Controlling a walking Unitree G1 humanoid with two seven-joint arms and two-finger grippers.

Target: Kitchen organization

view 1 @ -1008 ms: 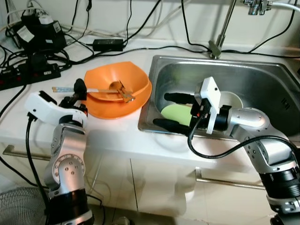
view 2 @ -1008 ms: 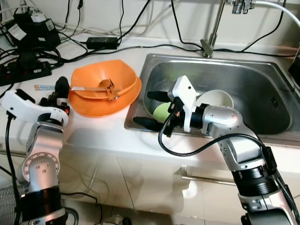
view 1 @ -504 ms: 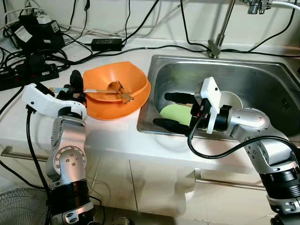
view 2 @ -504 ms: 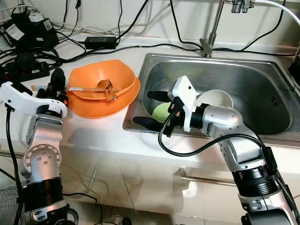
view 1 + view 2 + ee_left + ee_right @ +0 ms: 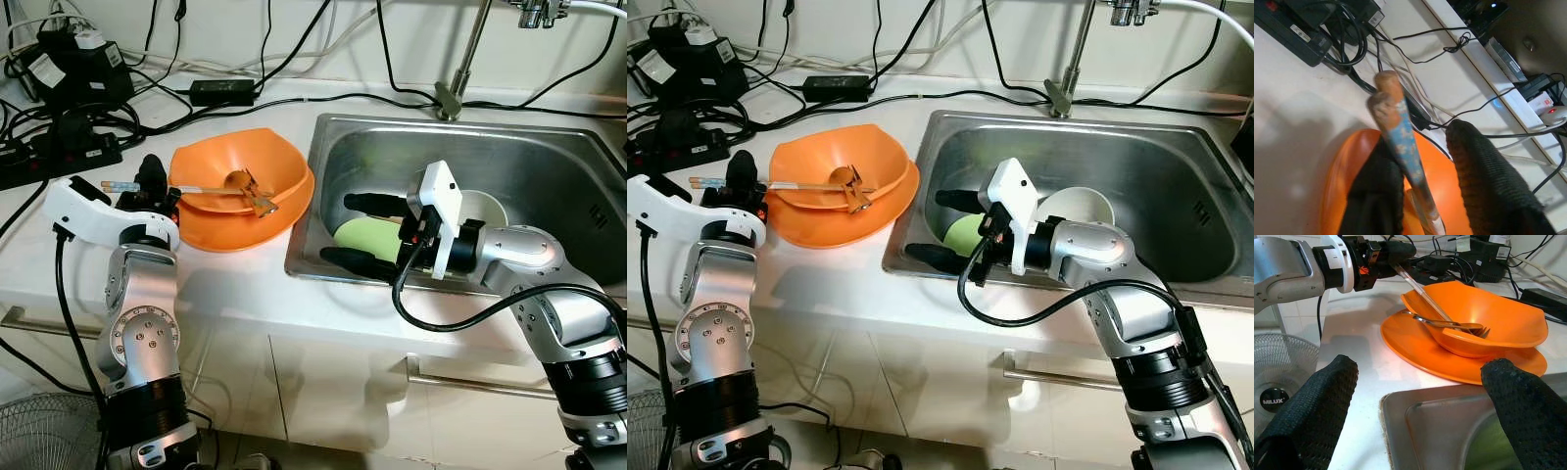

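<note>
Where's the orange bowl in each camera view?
Left eye view: orange bowl on the counter, left of the sink.
Right eye view: same spot.
Left wrist view: behind the black fingers.
Right wrist view: stacked on the orange plate.
Shared landmark: the long stick leaning into it.

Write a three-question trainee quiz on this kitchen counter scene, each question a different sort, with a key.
1. True or false: the orange bowl sits on the orange plate.
2. Which item lies under the right gripper in the steel sink? A) green dish B) red mug C) blue sponge
3. Fill in: the left gripper is at the handles of the patterned ______.

Key
1. True.
2. A: the pale green dish, beside a white bowl.
3. chopsticks, whose far ends rest in the bowl with a metal spoon and fork.
</note>
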